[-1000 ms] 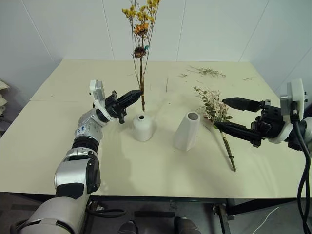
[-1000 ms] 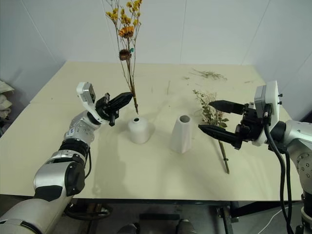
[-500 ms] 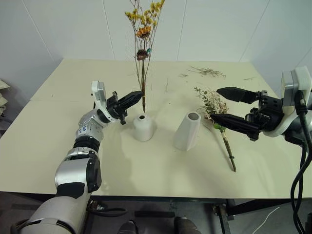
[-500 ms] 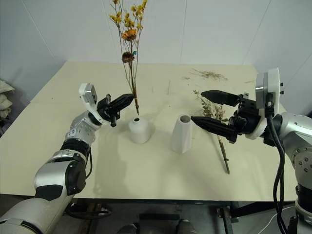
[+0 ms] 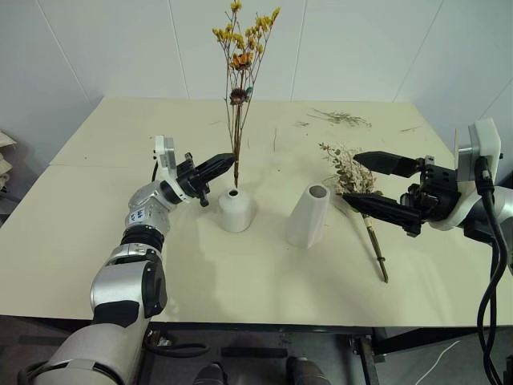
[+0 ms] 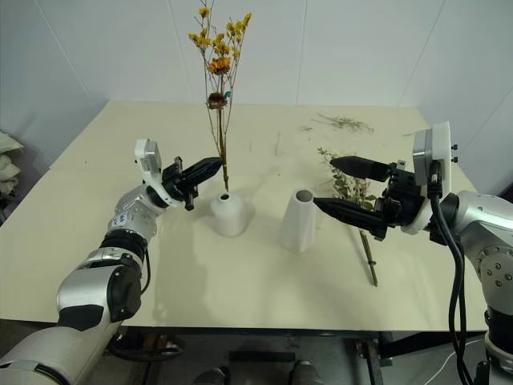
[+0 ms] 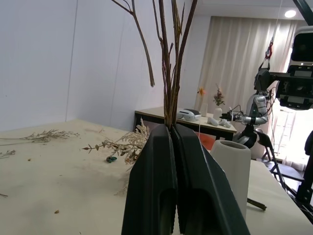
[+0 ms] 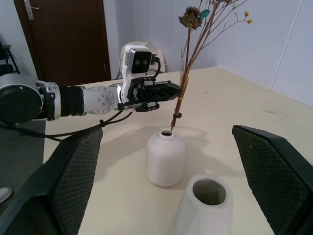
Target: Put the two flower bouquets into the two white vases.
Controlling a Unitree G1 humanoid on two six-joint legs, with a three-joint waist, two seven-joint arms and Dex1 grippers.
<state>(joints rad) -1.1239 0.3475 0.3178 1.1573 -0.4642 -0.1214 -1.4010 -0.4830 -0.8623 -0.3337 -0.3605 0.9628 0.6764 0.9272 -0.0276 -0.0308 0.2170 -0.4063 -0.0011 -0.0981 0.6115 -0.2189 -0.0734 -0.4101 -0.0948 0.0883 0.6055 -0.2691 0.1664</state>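
Note:
My left gripper (image 5: 231,156) is shut on the thin brown stems of the slim bouquet (image 5: 239,56). It holds the bunch upright, yellow-orange blooms on top. The stem ends (image 8: 172,122) hang just above the small hole of the short rounded white vase (image 5: 236,210). The taller white cone vase (image 5: 309,215) stands to its right, its mouth empty. The bushy green-beige bouquet (image 5: 338,159) lies on the table beyond the cone vase, its thick stem (image 5: 374,241) pointing toward the front edge. My right gripper (image 5: 350,176) hovers open over that foliage, holding nothing.
Thin loose sprigs (image 5: 341,118) and bits of debris lie at the back right of the cream table (image 5: 240,273). A white wall closes the table in at the back.
The slim bouquet's blooms have swung slightly right, so the bunch stands straighter over the short vase. The right gripper has barely shifted and stays open.

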